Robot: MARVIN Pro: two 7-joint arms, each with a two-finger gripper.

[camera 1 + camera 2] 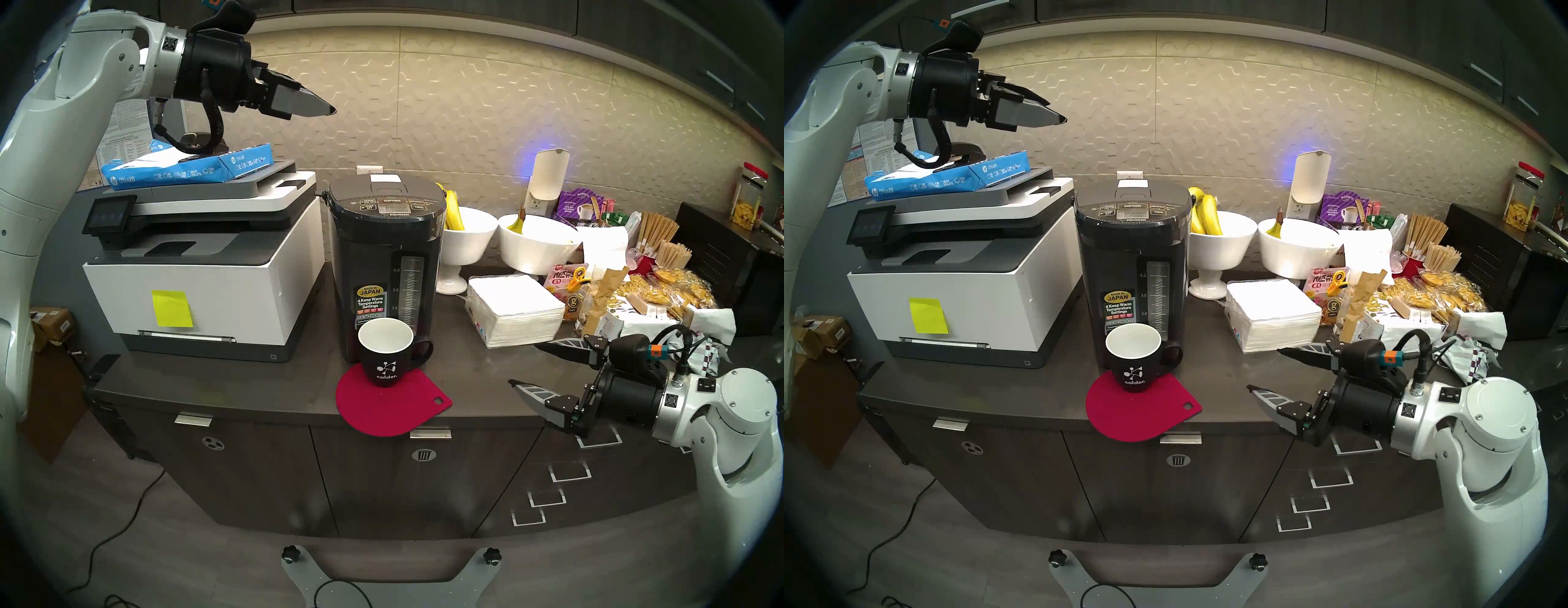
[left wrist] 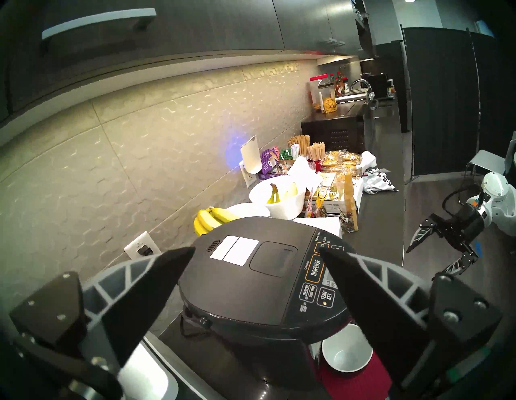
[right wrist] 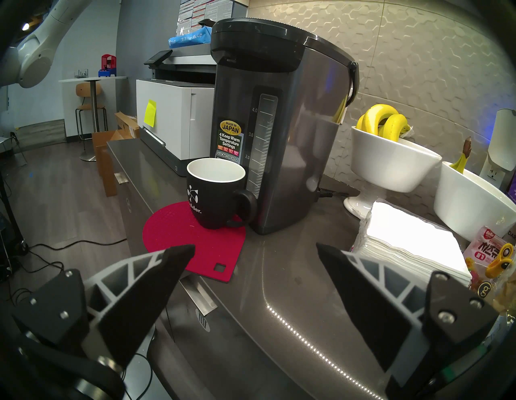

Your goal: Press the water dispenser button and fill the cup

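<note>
Water has not come out yet: the cup [image 1: 385,357], black with a white inside, looks empty on a red mat [image 1: 392,403] right in front of the water dispenser [image 1: 386,263]. High up on the left, the left gripper [image 2: 256,252] is spread wide, holding nothing, not touching the DISPENSE button [image 2: 316,267]. Near right, the right gripper [image 1: 524,364] waits, spread wide too.

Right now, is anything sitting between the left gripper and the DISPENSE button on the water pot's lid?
Nothing visible does. The left gripper hangs open in the air above and to the left of the water dispenser, and the DISPENSE button lies bare on the lid panel. The printer and its paper ream sit lower, off to the side.
</note>
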